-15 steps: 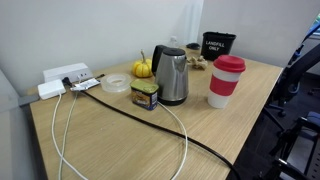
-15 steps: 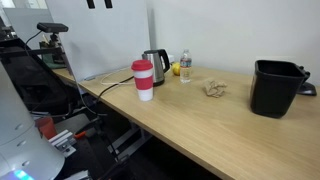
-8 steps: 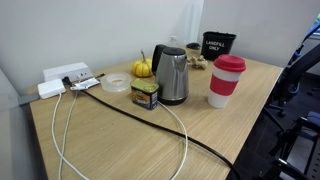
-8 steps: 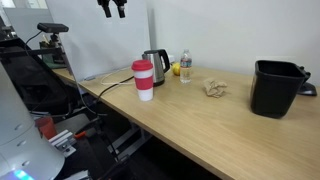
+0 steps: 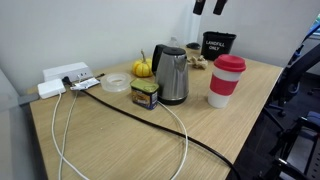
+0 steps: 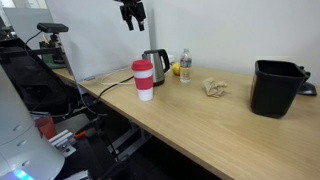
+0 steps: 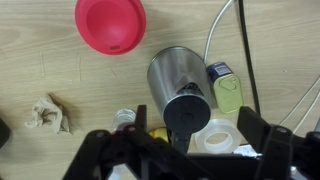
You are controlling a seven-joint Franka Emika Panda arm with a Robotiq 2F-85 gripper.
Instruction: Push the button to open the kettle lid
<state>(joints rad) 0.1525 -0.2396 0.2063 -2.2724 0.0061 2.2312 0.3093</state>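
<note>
Kettle (image 5: 172,75) is sitting beside the cup (image 5: 226,80), lid (image 7: 188,108) shut. I'm hovering my gripper (image 5: 208,6) above it, jaws spread wide and empty, lining up for the press.

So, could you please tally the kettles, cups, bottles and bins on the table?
Brushed steel kettle with black handle: 1
White cup with red lid: 1
Clear plastic bottle: 1
Black bin: 1
Total: 4
</note>
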